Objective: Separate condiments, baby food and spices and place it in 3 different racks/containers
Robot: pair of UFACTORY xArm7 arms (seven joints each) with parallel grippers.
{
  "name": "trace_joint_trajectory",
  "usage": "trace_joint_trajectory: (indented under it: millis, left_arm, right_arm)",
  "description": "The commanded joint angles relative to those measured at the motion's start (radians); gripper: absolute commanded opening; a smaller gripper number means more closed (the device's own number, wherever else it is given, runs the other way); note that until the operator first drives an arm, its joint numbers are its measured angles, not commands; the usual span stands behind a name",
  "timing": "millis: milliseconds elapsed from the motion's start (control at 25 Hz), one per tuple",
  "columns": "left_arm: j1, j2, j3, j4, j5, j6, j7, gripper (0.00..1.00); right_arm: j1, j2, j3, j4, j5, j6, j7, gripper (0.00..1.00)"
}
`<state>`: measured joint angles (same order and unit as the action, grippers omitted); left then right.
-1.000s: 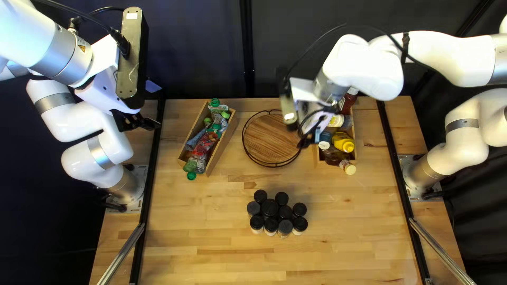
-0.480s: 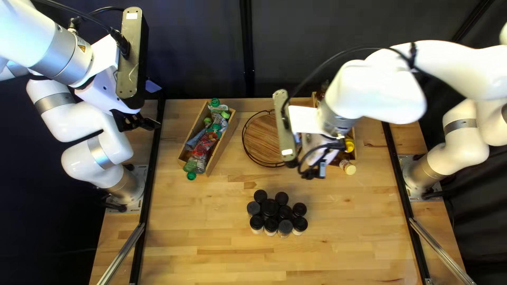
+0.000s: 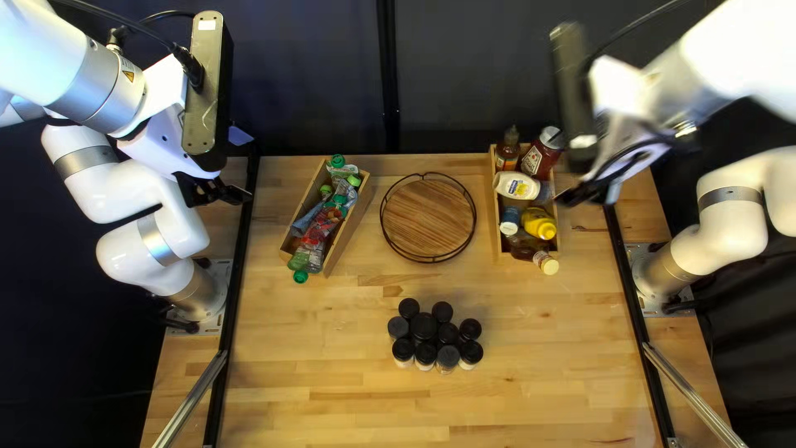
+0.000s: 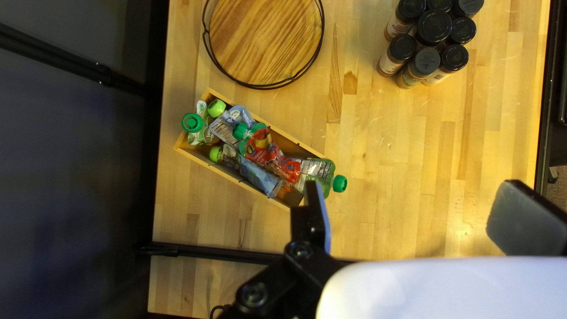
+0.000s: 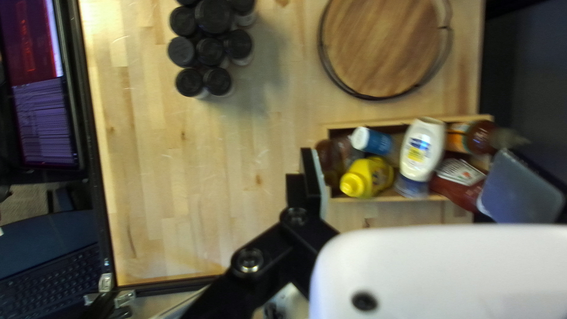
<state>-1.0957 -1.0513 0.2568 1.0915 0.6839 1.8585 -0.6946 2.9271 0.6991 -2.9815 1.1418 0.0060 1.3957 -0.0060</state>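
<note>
The right arm has just swung away from above the condiment box, and the box now lies open to view on the side of the round rack nearer that arm's base. The red bottle, white bottle and yellow bottle lie in it, with other bottles packed around them. The right end effector has its fingers spread wide with nothing pinched; it is farther from the round rack than the box is.

On the other side of the round rack, the baby food box and its pouches look unchanged. One green cap pokes past the box's end. The left arm has not shifted either, and the left end effector is spread and holds nothing.

Two groups therefore look sorted. What is left seems to be the spice jars, standing upright in a tight cluster between the round rack and the tabletop's near edge. The round rack is probably meant for them. Their closeness could make fingers knock a neighbour, so starting with an outer jar seems wise.
</note>
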Motion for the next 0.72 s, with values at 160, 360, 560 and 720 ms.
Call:
trace_joint_trajectory:
  millis: [160, 360, 560, 720]
  left_arm:
    - [0.000, 0.000, 0.000, 0.000, 0.000, 0.000, 0.000, 1.00]
    - [0.000, 0.000, 0.000, 0.000, 0.000, 0.000, 0.000, 1.00]
    - [0.000, 0.000, 0.000, 0.000, 0.000, 0.000, 0.000, 1.00]
    - [0.000, 0.000, 0.000, 0.000, 0.000, 0.000, 0.000, 1.00]
  right_arm:
    - [0.016, 0.171, -0.041, -0.152, -0.005, -0.047, -0.037, 1.00]
    - [0.017, 0.171, -0.030, -0.159, -0.001, -0.064, -0.026, 1.00]
    - [0.017, 0.171, -0.030, -0.159, -0.001, -0.064, -0.026, 1.00]
    - [0.017, 0.171, -0.030, -0.159, -0.001, -0.064, -0.026, 1.00]
